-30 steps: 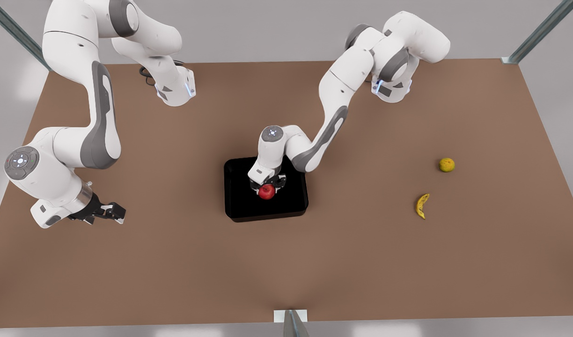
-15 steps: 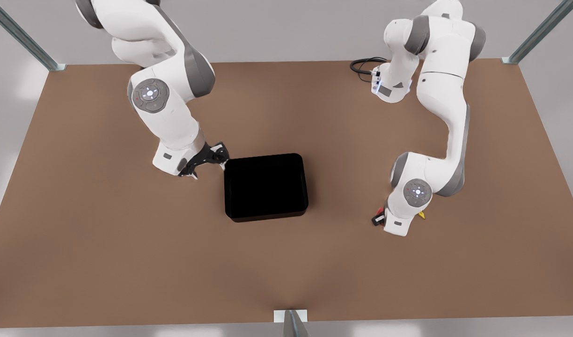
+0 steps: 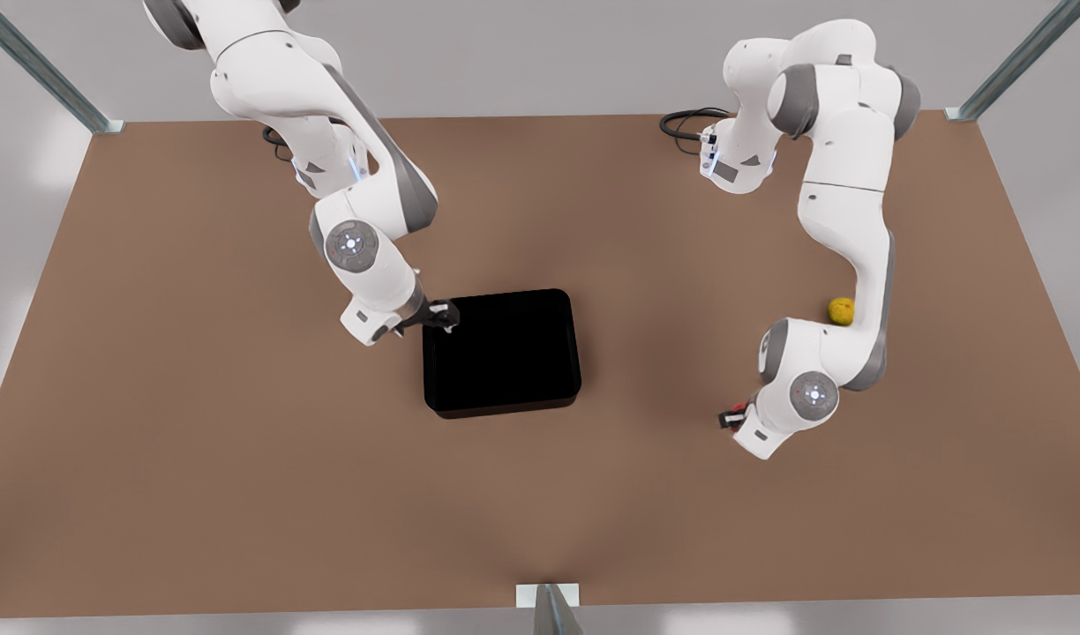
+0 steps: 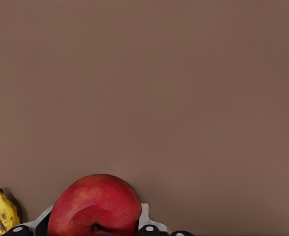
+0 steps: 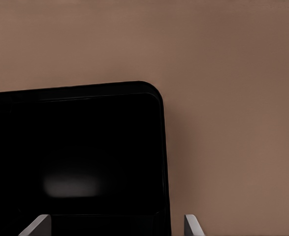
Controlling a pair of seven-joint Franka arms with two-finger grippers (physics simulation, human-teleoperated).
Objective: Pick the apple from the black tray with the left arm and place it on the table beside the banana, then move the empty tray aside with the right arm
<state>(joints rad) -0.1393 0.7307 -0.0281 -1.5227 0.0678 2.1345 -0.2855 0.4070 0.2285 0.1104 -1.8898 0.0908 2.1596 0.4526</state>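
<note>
Apple (image 4: 95, 206) clamped in left gripper (image 3: 732, 416) beside banana (image 4: 6, 214); unreleased. Right gripper (image 3: 441, 317), jaws open, straddles empty black tray (image 3: 502, 353) wall.

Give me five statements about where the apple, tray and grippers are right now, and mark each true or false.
1. The apple sits between the left gripper's fingers. True.
2. The apple lies in the black tray. False: the tray is empty.
3. The right gripper is at the tray's corner on the front view's left. True.
4. The right gripper is shut on the tray wall. False: its fingers stand apart.
5. The banana is next to the tray. False: it lies on the table near the apple.
</note>
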